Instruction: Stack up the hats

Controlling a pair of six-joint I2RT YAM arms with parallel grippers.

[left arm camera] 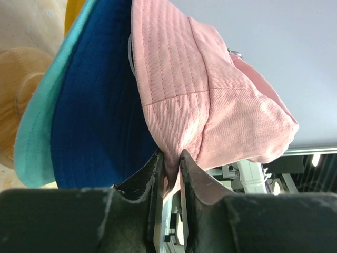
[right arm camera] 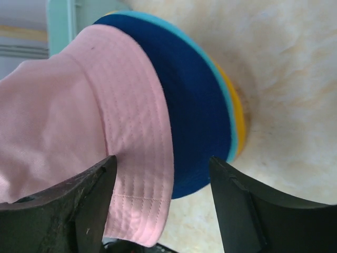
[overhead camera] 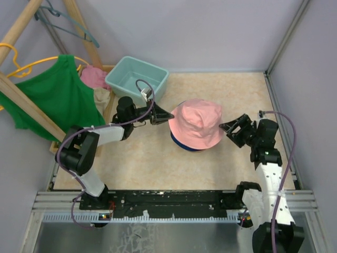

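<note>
Hats are in one pile mid-table [overhead camera: 142,163], between the two arms. Pink hat [overhead camera: 196,124] is on top, crown up. In top view only a sliver of the navy hat [overhead camera: 181,143] brim shows, at the pile's near edge.

L gripper [overhead camera: 167,116] is at the pile's left side. L wrist cam: fingers [left arm camera: 155,176] are pinched together on the pink hat's brim edge, fabric caught between them. Same cam shows layer order: pink, navy, then teal hat [left arm camera: 37,137], then a bit of orange hat [left arm camera: 73,10] at the top edge of the view.

R gripper [overhead camera: 227,128] is at the pile's right side, just beside the pink brim. R wrist cam: fingers [right arm camera: 89,195] are spread wide, with pink and navy brim seen in the gap. Can't tell if either finger touches fabric. Teal and orange brims show as thin rims beyond the navy, held up off the table.

Bkgd, far left: teal tub [overhead camera: 137,79], pink cloth [overhead camera: 93,76] beside it, green tank top [overhead camera: 52,95] hanging on the wooden rack [overhead camera: 21,23].
</note>
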